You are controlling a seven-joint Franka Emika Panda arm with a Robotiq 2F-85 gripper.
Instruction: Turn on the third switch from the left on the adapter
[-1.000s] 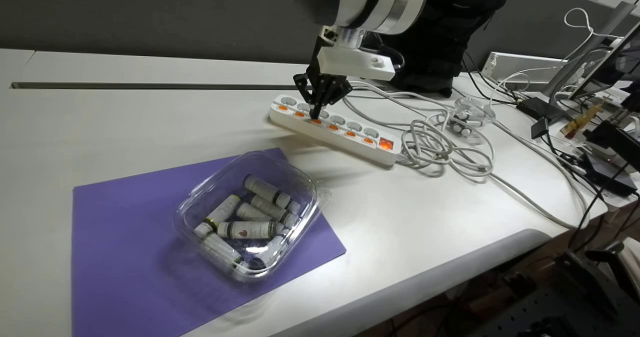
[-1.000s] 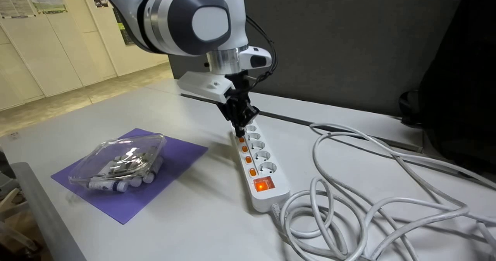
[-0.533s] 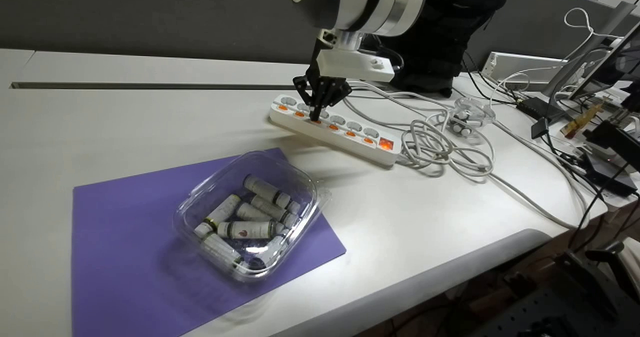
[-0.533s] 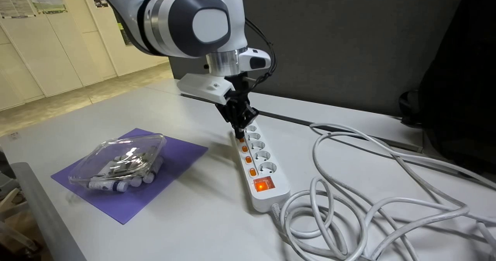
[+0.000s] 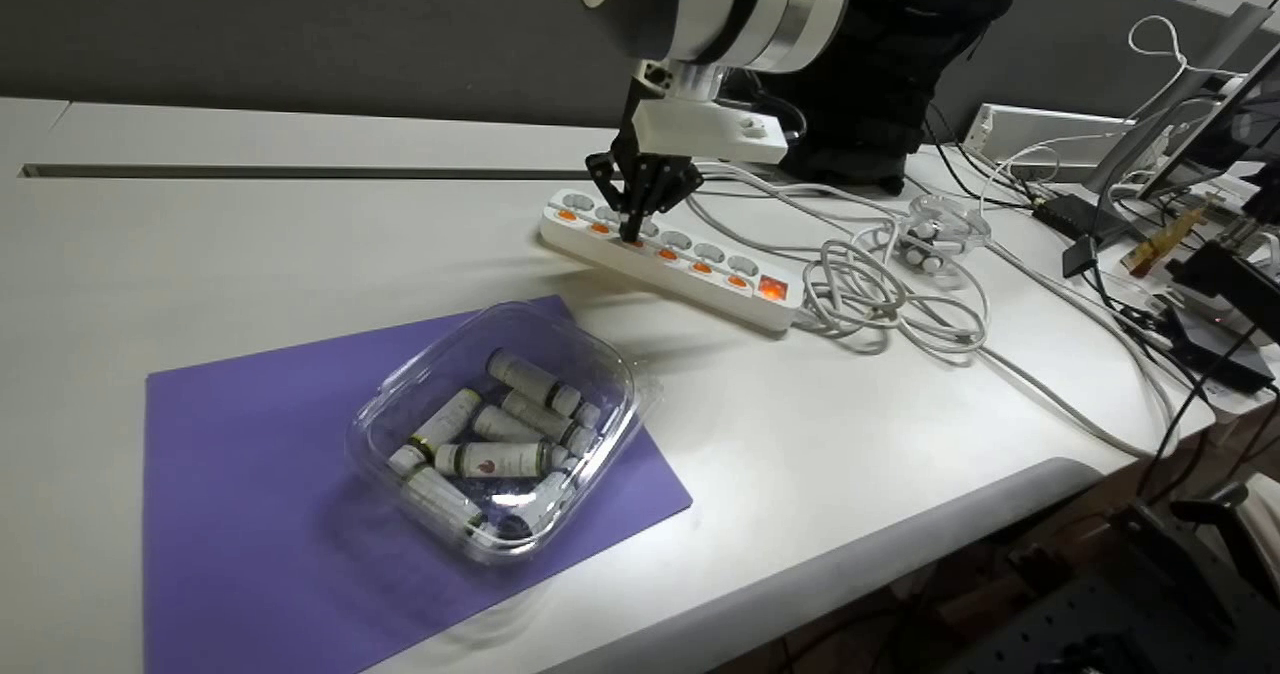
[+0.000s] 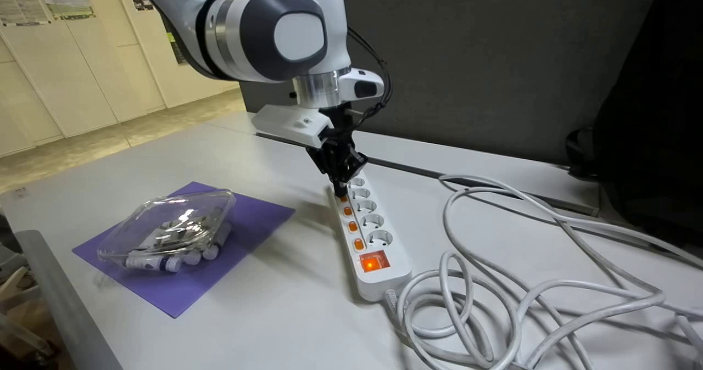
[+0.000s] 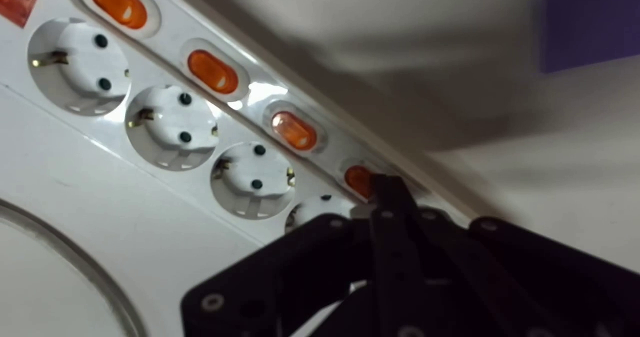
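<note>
While the adapter [image 5: 668, 276] lies flat on the bench [image 5: 250, 264], its red-orange main switch [image 6: 374, 261] glowing at one end, the claw [image 5: 629, 234] points down at it from above. The fingers [image 7: 387, 227] are pressed together, nothing gripped between them. I observe their ends at the third orange switch [image 7: 356, 179] from the left, partly covering it; whether they actually bear on it, I cannot say for certain from where I stand. Near the adapter, a clear tub [image 5: 460, 354] of vials [image 5: 497, 459] rests on a purple sheet [image 5: 240, 514].
</note>
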